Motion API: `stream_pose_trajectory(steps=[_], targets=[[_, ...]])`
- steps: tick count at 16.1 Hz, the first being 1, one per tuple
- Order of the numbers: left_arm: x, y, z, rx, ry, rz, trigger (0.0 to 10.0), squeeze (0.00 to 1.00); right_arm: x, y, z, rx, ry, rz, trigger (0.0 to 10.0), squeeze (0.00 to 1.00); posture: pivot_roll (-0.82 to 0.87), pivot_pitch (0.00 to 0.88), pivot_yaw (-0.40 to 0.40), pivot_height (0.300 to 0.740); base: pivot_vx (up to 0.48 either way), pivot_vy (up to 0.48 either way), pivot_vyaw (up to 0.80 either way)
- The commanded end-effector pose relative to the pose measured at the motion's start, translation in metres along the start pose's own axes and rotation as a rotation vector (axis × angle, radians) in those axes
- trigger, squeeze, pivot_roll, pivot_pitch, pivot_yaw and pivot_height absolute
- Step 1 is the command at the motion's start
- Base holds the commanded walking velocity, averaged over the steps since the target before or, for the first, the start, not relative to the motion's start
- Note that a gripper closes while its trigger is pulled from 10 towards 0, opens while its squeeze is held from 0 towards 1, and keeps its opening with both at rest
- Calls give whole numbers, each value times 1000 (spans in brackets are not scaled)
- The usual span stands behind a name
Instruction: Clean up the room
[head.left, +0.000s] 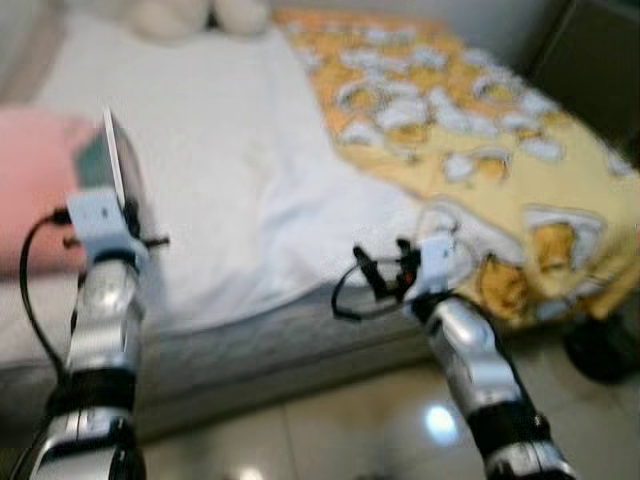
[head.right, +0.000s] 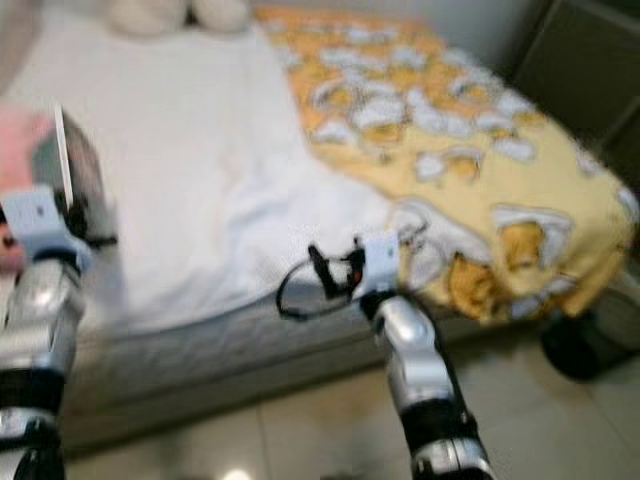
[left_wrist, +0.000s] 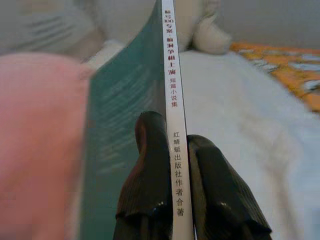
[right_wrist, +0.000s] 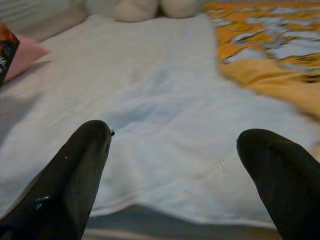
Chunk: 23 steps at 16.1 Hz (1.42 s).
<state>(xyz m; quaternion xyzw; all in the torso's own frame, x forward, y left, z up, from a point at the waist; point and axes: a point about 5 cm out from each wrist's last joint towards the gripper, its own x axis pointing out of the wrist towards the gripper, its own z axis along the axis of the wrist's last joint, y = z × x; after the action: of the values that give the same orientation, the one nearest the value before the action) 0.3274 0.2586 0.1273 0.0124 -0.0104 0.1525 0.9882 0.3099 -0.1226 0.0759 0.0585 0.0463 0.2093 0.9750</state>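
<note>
My left gripper (left_wrist: 172, 145) is shut on a thin book (left_wrist: 171, 75) with a teal cover and a white spine printed with Chinese characters. I hold it upright above the left side of the bed; in the left eye view the book (head.left: 115, 165) rises above the left wrist. My right gripper (right_wrist: 175, 145) is open with nothing between its fingers, hovering at the front edge of the white sheet (right_wrist: 165, 100). The right arm (head.left: 470, 350) reaches toward the middle of the bed's front edge.
The bed has a white sheet (head.left: 220, 150) and a yellow patterned quilt (head.left: 480, 130) on the right. A pink pillow (head.left: 30, 180) lies at the left. Pale plush toys (head.left: 190, 15) sit at the bed's head. A dark object (head.left: 605, 350) rests on the tiled floor (head.left: 330, 430).
</note>
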Motion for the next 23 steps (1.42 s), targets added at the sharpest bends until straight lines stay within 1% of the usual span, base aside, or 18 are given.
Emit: stream_pose_trajectory(steps=[1,3,4,7,9,10,12,13,14,15,16,17,18,19,20,21,23], targets=[[2,-22,10,-5,-37,-64,0,0,-5,-10,1,-19,-3,-28,10000,78,30,28,-55,740,480,0,656],[2,-24,8,-7,-28,-62,0,0,-4,-9,1,-20,-3,-31,10000,86,29,28,-57,740,480,0,594],[2,-23,7,-12,-22,-55,0,0,-5,-9,-1,-17,2,-29,10000,67,28,28,-58,740,480,0,563],[2,-22,7,-25,-17,-43,0,0,-6,-10,-3,-23,14,-31,10000,35,30,22,-63,740,480,0,0],[2,-24,7,-27,-17,-44,0,0,-5,-11,-1,-18,8,-27,10000,43,34,15,-67,740,480,0,0],[2,-23,7,-32,-15,-40,0,0,-4,-10,-1,-38,14,-11,10000,78,34,13,-69,740,480,0,669],[1,-21,6,-46,-8,-25,0,0,-5,-6,-3,-37,21,21,10000,71,34,18,-73,740,480,0,641],[1,-21,6,-48,-4,-27,0,0,-6,-2,-4,-68,31,49,10000,106,32,23,-73,740,480,0,581],[0,-22,5,-47,-3,-29,0,0,-7,0,-5,-84,35,61,10000,267,33,28,-75,740,480,0,525],[-1,-24,6,-54,-3,-41,0,0,-8,0,-5,-75,36,59,10000,271,32,38,-78,740,480,0,525],[-2,-28,6,-56,1,-66,1608,0,-8,0,-6,-75,42,58,10000,278,32,46,-80,740,480,0,525],[-2,-32,3,-26,30,-77,10000,0,-8,0,-7,-71,42,51,10000,247,32,51,-81,740,0,0,531],[-3,-34,3,-24,31,-87,10000,0,-8,-1,-7,-62,50,43,10000,39,31,56,-81,740,0,0,400],[-5,-37,4,-19,27,-106,10000,0,-8,-2,-7,-63,53,36,10000,0,30,62,-79,740,0,0,0],[-6,-38,4,-24,27,-111,10000,0,-8,-3,-7,-64,51,19,10000,0,28,67,-78,740,0,0,0],[-6,-38,3,-11,29,-121,10000,0,-8,-4,-6,-53,43,5,10000,0,29,71,-76,740,0,0,0],[-6,-39,6,-22,29,-136,10000,0,-10,-5,-7,-18,28,-36,10000,0,29,78,-67,740,0,0,0]])
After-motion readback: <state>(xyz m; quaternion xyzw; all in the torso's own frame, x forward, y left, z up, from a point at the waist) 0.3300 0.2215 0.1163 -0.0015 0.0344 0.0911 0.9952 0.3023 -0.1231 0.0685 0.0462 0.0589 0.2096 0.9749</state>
